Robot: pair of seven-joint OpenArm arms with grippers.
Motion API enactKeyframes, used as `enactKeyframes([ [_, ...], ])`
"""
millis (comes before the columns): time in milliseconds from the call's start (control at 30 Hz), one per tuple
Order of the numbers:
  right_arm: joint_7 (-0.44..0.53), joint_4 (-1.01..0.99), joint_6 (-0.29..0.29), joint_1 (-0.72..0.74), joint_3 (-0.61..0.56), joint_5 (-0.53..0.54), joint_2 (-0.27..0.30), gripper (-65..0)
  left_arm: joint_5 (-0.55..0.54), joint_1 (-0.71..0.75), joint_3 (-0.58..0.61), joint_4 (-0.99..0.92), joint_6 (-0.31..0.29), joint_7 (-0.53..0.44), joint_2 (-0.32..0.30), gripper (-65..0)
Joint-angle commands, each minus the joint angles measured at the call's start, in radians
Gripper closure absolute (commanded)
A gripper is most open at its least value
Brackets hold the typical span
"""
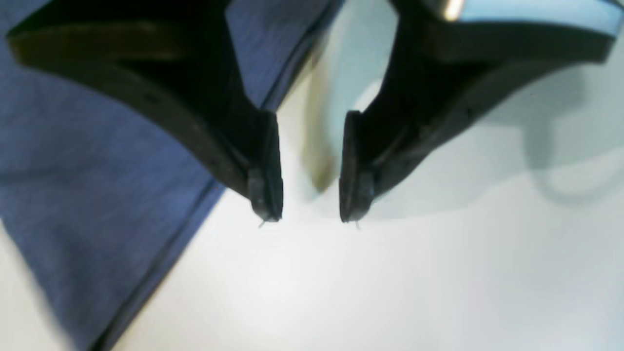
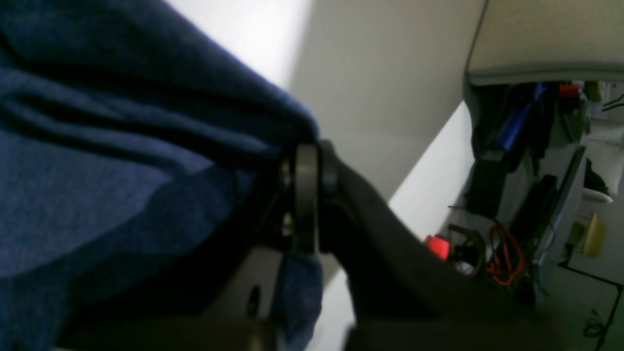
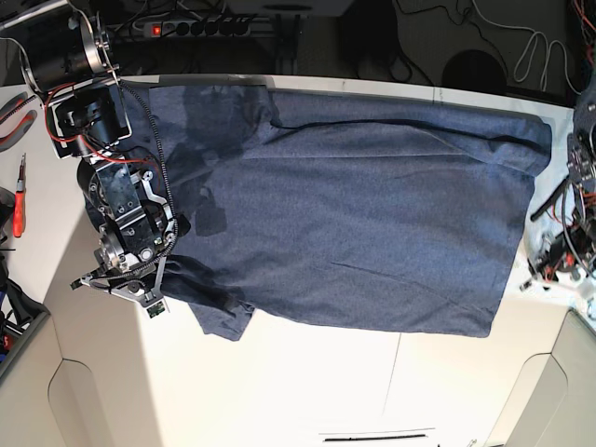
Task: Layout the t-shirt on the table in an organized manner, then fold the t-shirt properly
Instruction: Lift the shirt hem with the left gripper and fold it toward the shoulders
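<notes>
Navy heathered t-shirt (image 3: 354, 233), spread flat, plain side up, white table (image 3: 307, 391)

One t-shirt (image 3: 354, 233) at centre on one tabletop (image 3: 307, 391); two grippers: right (image 2: 304, 195) at 9 o'clock, left (image 1: 309, 214).

A robotics lab is indicated by a power strip (image 3: 191, 28), loose cables (image 3: 507, 37) and a red-handled tool (image 3: 19, 197) around the white table (image 3: 307, 382)
</notes>
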Motion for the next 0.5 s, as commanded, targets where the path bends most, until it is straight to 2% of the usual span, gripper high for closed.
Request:
enactKeyframes([
  [0, 0.012, 0.015, -0.007, 0.027, 0.004, -0.014, 0.005, 0.0, -0.026, -0.023, -0.002, 0.016, -0.007, -0.027, -0.019, -22.8],
  [233, 0.011, 0.015, -0.007, 0.027, 0.004, -0.014, 0.005, 0.0, -0.126, -0.012, -0.002, 0.016, -0.036, -0.039, 0.000, -22.8],
  [467, 0.011, 0.015, -0.007, 0.025, 0.004, -0.013, 0.005, 0.0, -0.123, -0.016, -0.002, 0.016, -0.037, -0.059, 0.089, -22.7],
])
